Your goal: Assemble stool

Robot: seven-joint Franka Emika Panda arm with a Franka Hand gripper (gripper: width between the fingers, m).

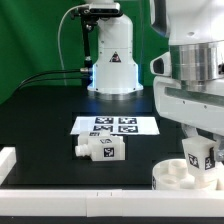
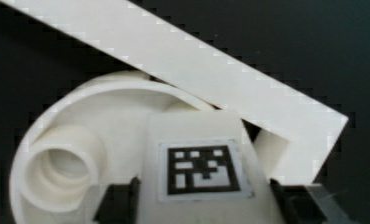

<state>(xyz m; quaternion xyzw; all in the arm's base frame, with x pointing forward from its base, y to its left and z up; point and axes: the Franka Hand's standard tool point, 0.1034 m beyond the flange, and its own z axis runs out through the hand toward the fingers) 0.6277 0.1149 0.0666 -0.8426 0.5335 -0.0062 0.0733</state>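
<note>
The stool's round white seat (image 1: 172, 178) lies at the table's front, on the exterior view's right. A white leg (image 1: 198, 156) with a black-and-white tag stands upright in it. My gripper (image 1: 198, 148) hangs straight over that leg. In the wrist view the tagged leg (image 2: 203, 165) sits between my two dark fingers (image 2: 114, 202), and the gripper (image 2: 205, 198) is closed on it. A round socket in the seat (image 2: 66, 165) shows beside the leg. Two more legs (image 1: 98, 150) lie on their sides mid-table.
The marker board (image 1: 115, 125) lies flat behind the loose legs. White border rails run along the front edge (image 1: 70, 190) and the left side (image 1: 6, 160). One rail (image 2: 200, 70) crosses the wrist view just past the seat. The arm's base (image 1: 112, 60) stands at the back.
</note>
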